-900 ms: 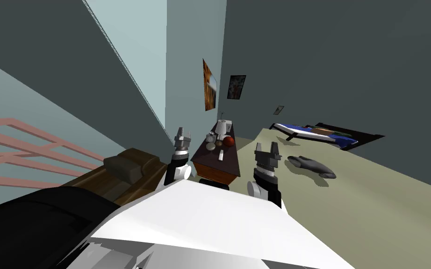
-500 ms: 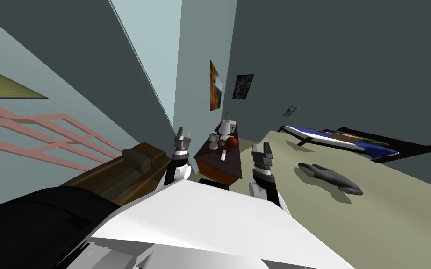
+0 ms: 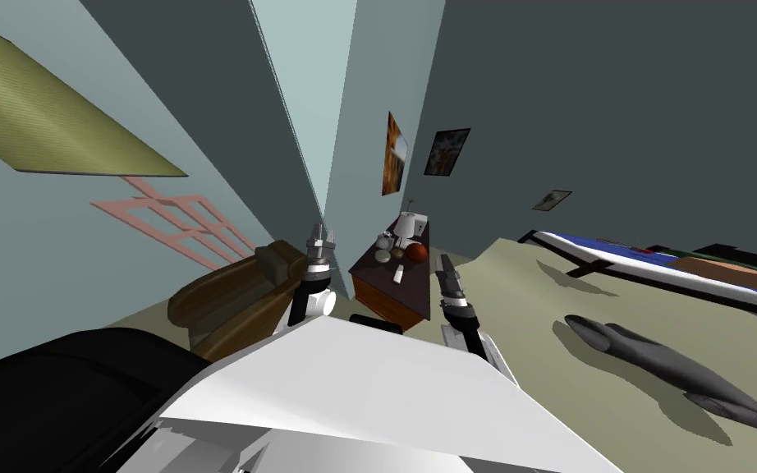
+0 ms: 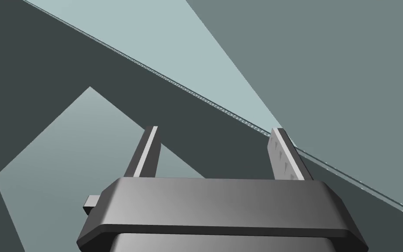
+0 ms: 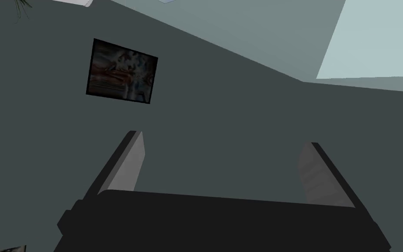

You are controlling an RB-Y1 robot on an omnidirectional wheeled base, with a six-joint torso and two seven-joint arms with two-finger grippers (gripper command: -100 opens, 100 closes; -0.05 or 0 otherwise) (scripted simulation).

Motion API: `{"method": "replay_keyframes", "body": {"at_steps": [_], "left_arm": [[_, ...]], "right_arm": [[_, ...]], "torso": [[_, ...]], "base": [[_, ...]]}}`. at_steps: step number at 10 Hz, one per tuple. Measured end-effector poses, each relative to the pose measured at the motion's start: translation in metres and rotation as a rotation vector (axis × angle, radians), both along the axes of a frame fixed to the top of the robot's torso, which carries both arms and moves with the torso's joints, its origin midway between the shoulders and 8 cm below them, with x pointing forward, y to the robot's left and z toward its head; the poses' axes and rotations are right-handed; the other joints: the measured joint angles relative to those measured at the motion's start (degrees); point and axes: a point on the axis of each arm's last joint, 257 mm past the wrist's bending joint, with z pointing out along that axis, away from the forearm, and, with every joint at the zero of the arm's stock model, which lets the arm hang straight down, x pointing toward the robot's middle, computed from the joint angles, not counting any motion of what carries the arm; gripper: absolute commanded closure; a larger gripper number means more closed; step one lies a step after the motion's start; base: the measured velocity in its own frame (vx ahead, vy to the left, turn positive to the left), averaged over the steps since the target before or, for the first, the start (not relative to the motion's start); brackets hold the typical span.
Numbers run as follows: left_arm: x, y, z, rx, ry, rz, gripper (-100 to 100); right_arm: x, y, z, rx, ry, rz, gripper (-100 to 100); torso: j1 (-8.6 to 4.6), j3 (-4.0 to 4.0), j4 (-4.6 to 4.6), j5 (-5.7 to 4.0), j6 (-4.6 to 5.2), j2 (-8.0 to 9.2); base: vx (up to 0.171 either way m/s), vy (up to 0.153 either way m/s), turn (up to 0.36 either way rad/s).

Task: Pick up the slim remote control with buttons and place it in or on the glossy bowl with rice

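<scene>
Our left gripper [image 3: 322, 233] and right gripper [image 3: 442, 263] raised, blade fingers spread wide, holding nothing. Slim white remote [image 3: 398, 275] lies flat on dark wooden cabinet [image 3: 385, 297], near round pale bowl [image 3: 383, 256].

We're in a home, probably a bedroom-lounge: brown couch [image 3: 221, 296] at 10 o'clock, dark wood cabinet [image 3: 389, 297] with lamp [image 3: 406, 224] at 12, framed pictures [image 3: 447, 151] above, low bed [image 3: 648, 261] at 2.

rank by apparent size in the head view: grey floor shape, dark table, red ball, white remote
1. grey floor shape, though it lies nearer, at the stretched edge
2. dark table
3. red ball
4. white remote, slimmer than the ball
</scene>
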Motion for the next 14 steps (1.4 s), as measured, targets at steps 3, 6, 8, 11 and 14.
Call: {"method": "replay_keyframes", "body": {"at_steps": [3,6,8,11,14], "left_arm": [[0.0,0.0,0.0,0.0,0.0,0.0,0],[0.0,0.0,0.0,0.0,0.0,0.0,0],[0.0,0.0,0.0,0.0,0.0,0.0,0],[0.0,0.0,0.0,0.0,0.0,0.0,0],[0.0,0.0,0.0,0.0,0.0,0.0,0]], "right_arm": [[0.007,0.009,-0.038,-0.183,0.042,0.003,-100],[0.013,0.012,-0.07,-0.354,0.08,0.01,-100],[0.014,0.013,-0.097,-0.491,0.103,0.018,-100],[0.014,0.008,-0.141,-0.68,0.141,0.039,-100],[0.013,-0.001,-0.178,-0.843,0.169,0.06,-100]], "torso": [[0.0,0.0,0.0,0.0,0.01,0.0],[0.04,-0.02,-0.01,0.01,-0.04,-0.04],[0.01,-0.02,-0.01,0.0,0.02,-0.03],[0.05,-0.06,-0.02,0.01,-0.03,-0.11],[0.06,-0.08,-0.03,0.01,0.04,-0.15]], "base": [[-0.041,-0.029,0.272],[-0.04,-0.021,0.291],[-0.031,-0.019,0.253],[-0.019,-0.013,0.228],[-0.014,-0.007,0.274]]}}
